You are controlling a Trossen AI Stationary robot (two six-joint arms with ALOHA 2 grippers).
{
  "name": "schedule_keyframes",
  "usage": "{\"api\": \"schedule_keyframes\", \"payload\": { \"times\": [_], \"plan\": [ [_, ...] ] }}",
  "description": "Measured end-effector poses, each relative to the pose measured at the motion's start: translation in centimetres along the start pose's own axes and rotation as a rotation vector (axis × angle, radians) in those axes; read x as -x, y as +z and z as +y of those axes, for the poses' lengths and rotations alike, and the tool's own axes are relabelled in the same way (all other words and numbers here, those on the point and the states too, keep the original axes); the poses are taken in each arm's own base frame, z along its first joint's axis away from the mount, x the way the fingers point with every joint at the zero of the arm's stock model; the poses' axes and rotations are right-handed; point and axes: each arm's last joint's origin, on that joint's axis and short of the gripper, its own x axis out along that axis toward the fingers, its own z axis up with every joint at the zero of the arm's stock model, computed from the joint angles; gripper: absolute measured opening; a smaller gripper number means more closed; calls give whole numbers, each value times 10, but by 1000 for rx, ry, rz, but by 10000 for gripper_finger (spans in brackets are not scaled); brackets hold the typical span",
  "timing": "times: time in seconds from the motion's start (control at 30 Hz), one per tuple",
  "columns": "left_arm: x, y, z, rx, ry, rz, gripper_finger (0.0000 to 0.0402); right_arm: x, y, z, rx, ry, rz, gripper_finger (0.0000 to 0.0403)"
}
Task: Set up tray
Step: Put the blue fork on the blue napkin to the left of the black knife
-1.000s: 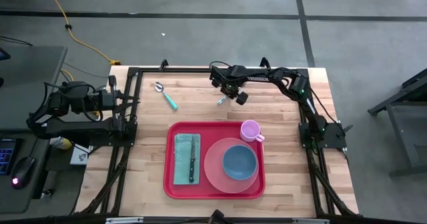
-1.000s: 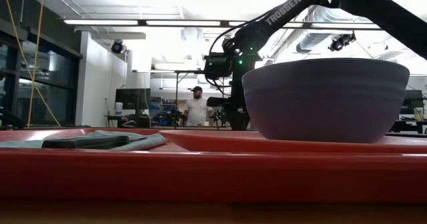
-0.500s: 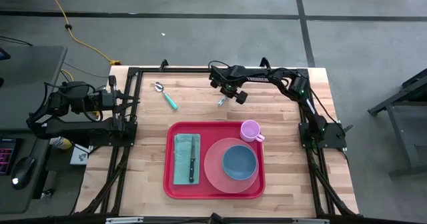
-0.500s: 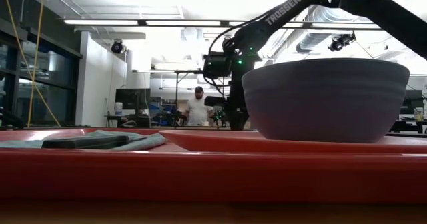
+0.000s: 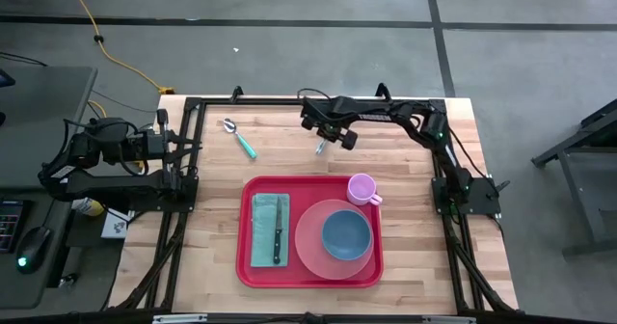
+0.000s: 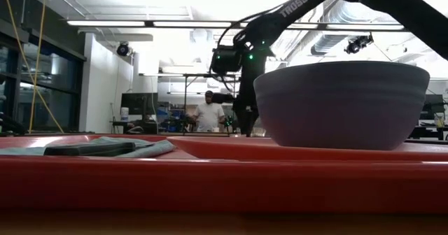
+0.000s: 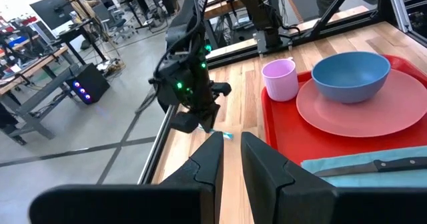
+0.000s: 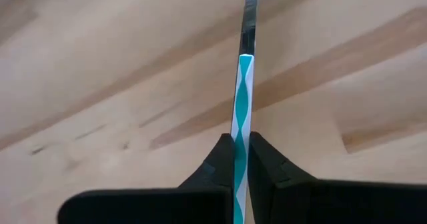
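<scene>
On the wooden table (image 5: pixel 212 228), lower centre of the high view: the tray (image 5: pixel 245 266), red and rectangular, lies flat.
Tray, left part: a folded teal napkin (image 5: pixel 261 230) lies there, and a dark knife (image 5: pixel 278 229) rests on top of it.
Tray, right part: a round pink plate (image 5: pixel 308 247) carries a blue bowl (image 5: pixel 345 234).
Tray, upper right corner: a small pink cup (image 5: pixel 361 187) stands there, just beside the plate.
Right gripper (image 5: pixel 322 143): it is above the tray, at upper centre of the high view, over bare wood. Its fingers (image 8: pixel 220 159) are clenched on the handle of a utensil (image 8: pixel 241 104) with teal and white stripes. The metal end points away from the wrist camera; I cannot tell if it is a fork or a spoon.
Right arm: it reaches from the right edge of the table toward the centre.
Spoon (image 5: pixel 237 136): a second utensil with a teal handle lies on the wood, in the upper left of the table, well apart from the tray.
Left gripper (image 7: pixel 230 159): it waits at the left edge of the table, the fingers nearly together and grasping nothing.
Room behind, low view: a person (image 6: pixel 206 113) stands far away.
</scene>
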Motion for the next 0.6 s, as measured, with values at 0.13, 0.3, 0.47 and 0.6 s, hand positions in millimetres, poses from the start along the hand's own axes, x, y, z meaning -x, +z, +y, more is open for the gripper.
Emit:
{"api": "schedule_keyframes", "payload": {
  "times": [0.13, 0.3, 0.47, 0.6],
  "plan": [
    [0, 0, 0, 0, 0, -1, 85, 10, 3, -1, 28, 0, -33, 0],
    [0, 0, 0, 0, 0, 0, 85, 28, 6, -3, 89, 14, -62, 0],
    [0, 0, 0, 0, 0, 0, 85, 47, 9, -6, 169, 19, -81, 0],
    [0, 0, 0, 0, 0, 0, 85, 66, 11, -8, 237, 45, -100, 0]
  ]
}}
